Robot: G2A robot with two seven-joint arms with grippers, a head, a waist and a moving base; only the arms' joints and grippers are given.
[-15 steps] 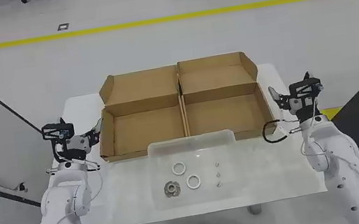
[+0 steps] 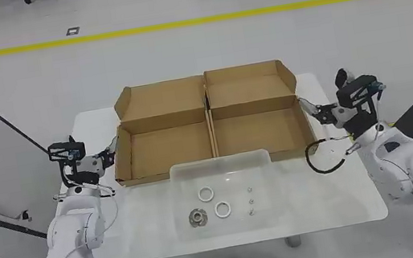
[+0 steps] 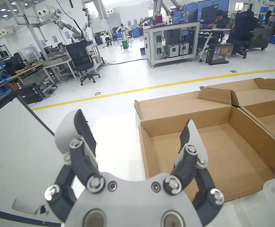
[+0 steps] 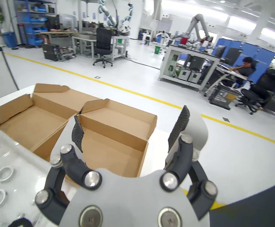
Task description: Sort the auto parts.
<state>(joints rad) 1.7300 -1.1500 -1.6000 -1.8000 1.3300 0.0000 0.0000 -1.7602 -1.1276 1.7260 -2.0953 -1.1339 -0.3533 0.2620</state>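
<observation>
Since the earlier frame the right arm has swung outward toward the table's (image 2: 326,191) right edge, while the left arm has kept still.

From above, the clear tray (image 2: 267,205) lies before two open boxes. It holds white rings (image 2: 207,193), a metal hub (image 2: 196,217) and specks too small to identify.

In the left wrist view, the left gripper (image 3: 135,126) is spread and empty at the left box's (image 3: 206,146) outer wall, with bare table beside it.

In the right wrist view, the right gripper (image 4: 130,124) is spread and empty by the right box (image 4: 116,148), and the rings are cut off at the edge.
</observation>
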